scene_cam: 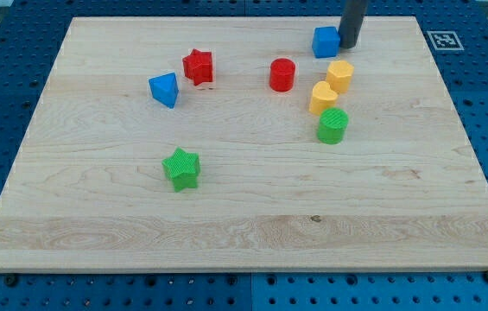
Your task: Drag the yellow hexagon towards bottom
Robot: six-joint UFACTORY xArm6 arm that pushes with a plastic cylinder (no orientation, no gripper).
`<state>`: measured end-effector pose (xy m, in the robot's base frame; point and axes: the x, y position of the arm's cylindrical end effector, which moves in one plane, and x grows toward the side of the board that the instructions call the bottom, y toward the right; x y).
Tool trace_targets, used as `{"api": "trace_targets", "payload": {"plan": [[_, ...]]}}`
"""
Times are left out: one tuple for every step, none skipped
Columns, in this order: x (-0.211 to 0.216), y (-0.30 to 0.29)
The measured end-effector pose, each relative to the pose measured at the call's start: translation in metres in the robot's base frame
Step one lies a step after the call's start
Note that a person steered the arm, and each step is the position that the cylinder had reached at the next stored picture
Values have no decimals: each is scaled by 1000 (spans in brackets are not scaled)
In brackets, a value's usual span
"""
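Note:
The yellow hexagon [340, 75] lies in the board's upper right. A second yellow block [322, 98], rounded like a heart, touches it at its lower left. My tip [348, 44] stands near the view's top edge, just above the yellow hexagon and a little to its right, with a small gap between them. My tip touches the right side of a blue cube [326, 41].
A green cylinder [332, 126] sits right below the yellow blocks. A red cylinder [282, 75] lies left of the hexagon. A red star [198, 66], a blue block [165, 90] and a green star [180, 168] lie further left. The wooden board [244, 233] rests on a blue perforated table.

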<state>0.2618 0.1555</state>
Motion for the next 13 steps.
{"api": "trace_targets", "payload": {"plan": [[1, -5], [6, 8], [6, 11], [11, 11], [32, 8], [55, 7], [71, 3], [83, -4], [95, -10], [100, -19], [105, -27], [109, -30], [115, -30]]}}
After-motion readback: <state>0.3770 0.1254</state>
